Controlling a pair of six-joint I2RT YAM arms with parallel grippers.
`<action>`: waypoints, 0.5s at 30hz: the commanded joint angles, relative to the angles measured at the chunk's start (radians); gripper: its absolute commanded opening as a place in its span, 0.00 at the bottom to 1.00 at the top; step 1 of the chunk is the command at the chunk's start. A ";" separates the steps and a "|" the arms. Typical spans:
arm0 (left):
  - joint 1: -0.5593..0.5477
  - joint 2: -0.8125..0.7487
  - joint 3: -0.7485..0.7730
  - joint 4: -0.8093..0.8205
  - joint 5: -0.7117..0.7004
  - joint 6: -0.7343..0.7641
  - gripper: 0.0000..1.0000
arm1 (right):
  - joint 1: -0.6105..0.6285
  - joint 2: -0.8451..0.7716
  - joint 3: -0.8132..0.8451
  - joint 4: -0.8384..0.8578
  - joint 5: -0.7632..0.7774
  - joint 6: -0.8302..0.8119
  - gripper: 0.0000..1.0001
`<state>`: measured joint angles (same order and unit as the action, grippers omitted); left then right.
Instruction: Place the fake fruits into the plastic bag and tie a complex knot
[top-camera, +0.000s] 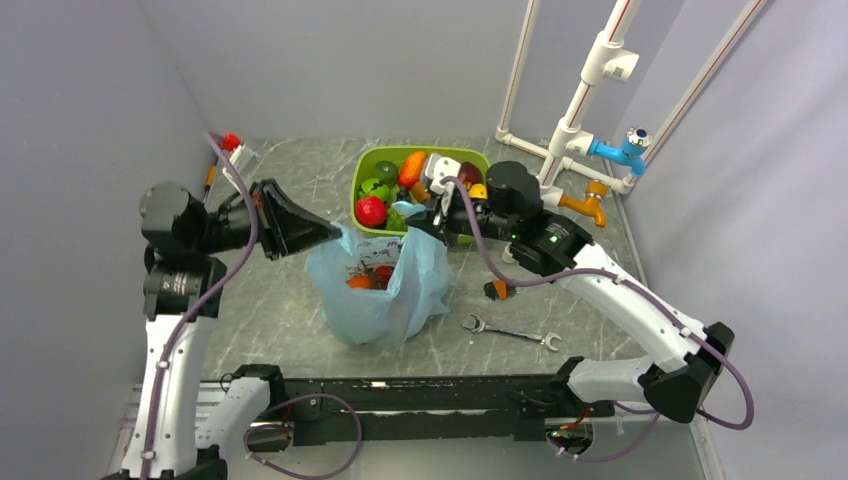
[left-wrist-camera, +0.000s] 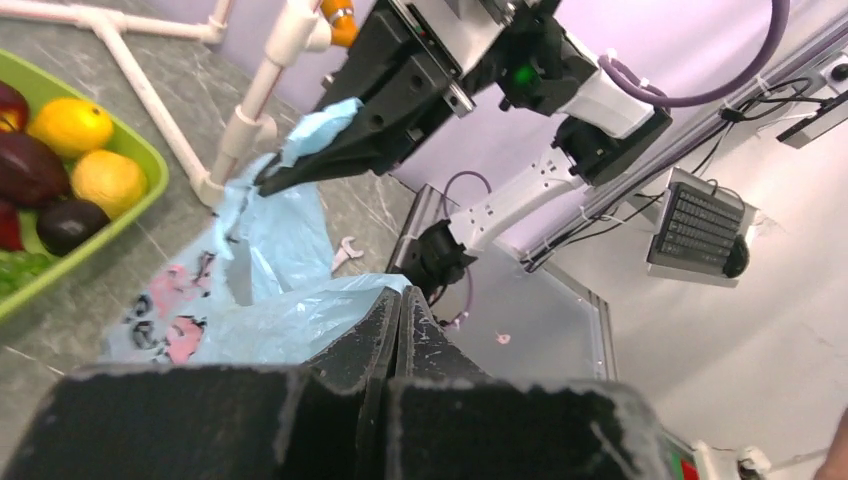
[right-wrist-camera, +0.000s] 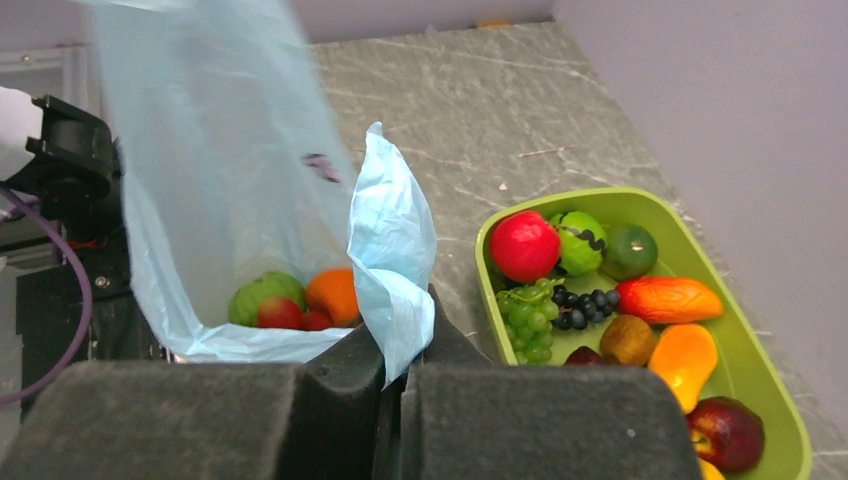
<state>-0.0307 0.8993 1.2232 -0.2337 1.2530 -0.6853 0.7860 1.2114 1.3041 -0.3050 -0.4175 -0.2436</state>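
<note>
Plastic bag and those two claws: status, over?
Left gripper, right gripper both shut on plastic bag rim, mouth held open. Some fake fruits inside, more in tray. Not yet tied. Wrench lies clear.

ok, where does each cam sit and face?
Top external: above, behind the bases, looking down at the plastic bag; both arms show, left end effector and right end effector pinching its rim.
Left wrist: on left arm, facing across the bag toward the right arm; own fingers below.
Right wrist: on right arm, looking into the bag at fake fruits; own fingers below.
Shared: both wrists see the green tray.
</note>
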 joint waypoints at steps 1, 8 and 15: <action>0.055 -0.042 -0.218 0.209 0.018 -0.216 0.00 | 0.003 0.060 -0.033 0.031 -0.084 -0.025 0.00; 0.228 -0.070 -0.297 0.354 0.161 -0.262 0.36 | -0.002 0.039 -0.096 0.014 -0.091 -0.054 0.00; 0.273 0.150 0.428 -1.057 0.076 1.136 0.99 | -0.003 0.038 -0.049 -0.001 -0.107 -0.030 0.00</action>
<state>0.2249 0.9424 1.2629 -0.5156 1.3815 -0.4328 0.7856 1.2762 1.1950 -0.3210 -0.4835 -0.2810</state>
